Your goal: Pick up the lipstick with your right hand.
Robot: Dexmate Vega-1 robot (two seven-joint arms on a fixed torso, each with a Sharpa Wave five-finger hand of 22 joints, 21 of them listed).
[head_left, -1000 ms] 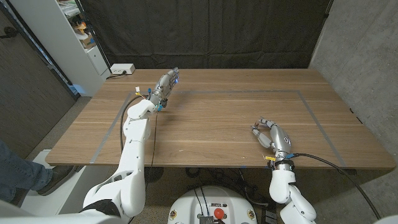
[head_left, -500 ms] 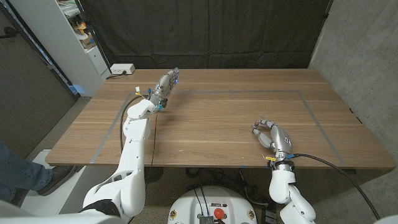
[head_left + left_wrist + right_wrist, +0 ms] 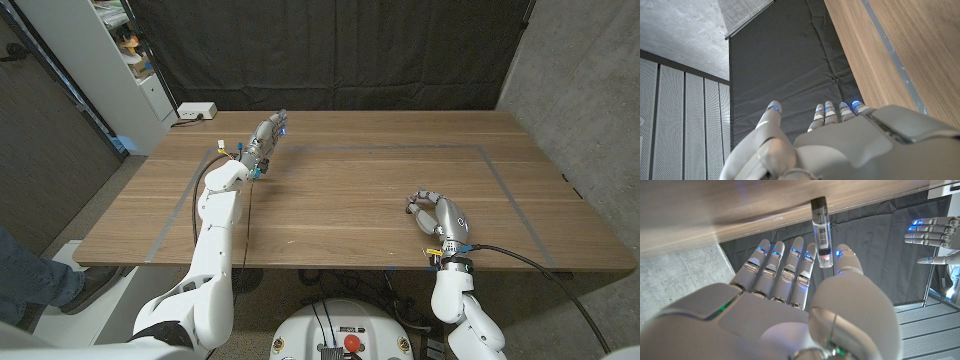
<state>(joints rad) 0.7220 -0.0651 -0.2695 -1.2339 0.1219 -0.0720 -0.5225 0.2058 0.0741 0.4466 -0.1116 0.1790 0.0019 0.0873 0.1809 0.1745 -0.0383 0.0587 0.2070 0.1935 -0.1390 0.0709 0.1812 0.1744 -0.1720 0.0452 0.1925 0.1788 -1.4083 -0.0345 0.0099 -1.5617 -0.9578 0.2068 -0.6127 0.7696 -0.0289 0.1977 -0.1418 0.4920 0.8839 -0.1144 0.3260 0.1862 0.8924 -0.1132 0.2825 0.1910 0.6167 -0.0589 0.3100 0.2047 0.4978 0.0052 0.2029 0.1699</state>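
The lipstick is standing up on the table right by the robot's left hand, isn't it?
Not quite. The lipstick is standing upright on the table, but it is by the right hand, not the left. The right wrist view shows it just in front of that hand's fingers. The left hand is far across the table with nothing near it.

Clear-capped lipstick [image 3: 821, 232], upright on table

Left hand [image 3: 264, 138] stretched forward with straight fingers; right hand [image 3: 437, 215] near the body, fingers curled
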